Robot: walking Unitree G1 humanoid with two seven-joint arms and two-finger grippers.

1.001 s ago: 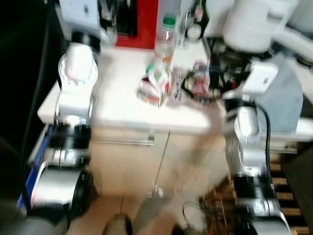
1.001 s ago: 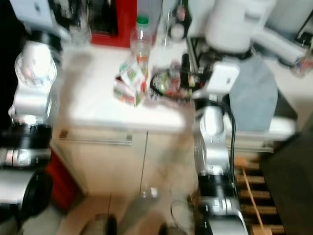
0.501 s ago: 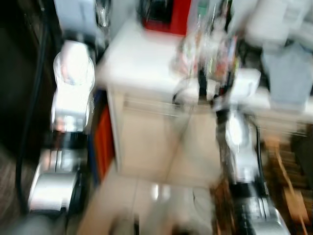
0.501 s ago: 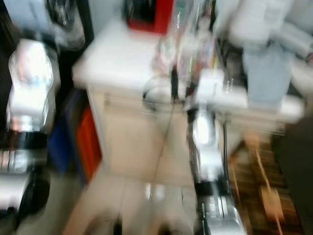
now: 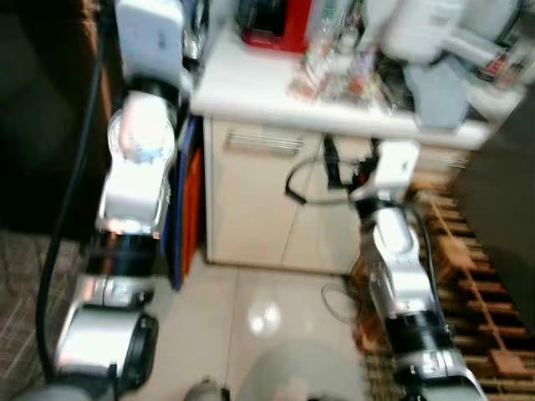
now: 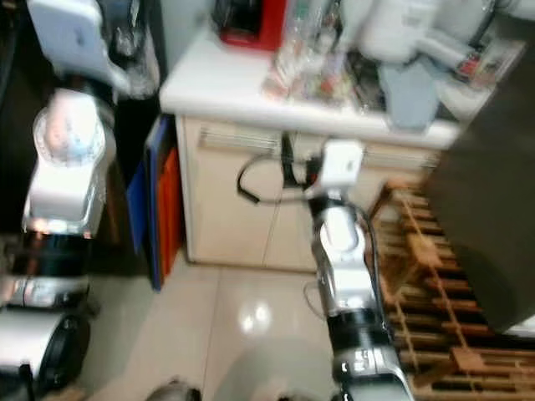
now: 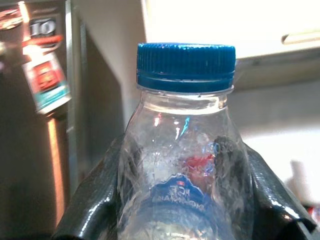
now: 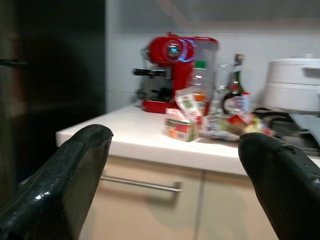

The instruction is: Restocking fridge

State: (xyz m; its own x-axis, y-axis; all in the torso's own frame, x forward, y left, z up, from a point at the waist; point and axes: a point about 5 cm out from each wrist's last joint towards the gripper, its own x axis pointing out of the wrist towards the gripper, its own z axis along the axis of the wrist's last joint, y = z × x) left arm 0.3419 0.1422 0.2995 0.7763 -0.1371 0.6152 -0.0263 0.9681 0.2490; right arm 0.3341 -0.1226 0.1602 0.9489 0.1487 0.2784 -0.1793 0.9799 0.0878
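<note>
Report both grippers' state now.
Left gripper: shut on the blue-capped water bottle.
Right gripper: open, holding nothing.

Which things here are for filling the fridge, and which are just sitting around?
For the job:
- water bottle, held in the left gripper
- carton on the counter
- right gripper, open, holding nothing

Just sitting around:
- red coffee machine
- white rice cooker
</note>
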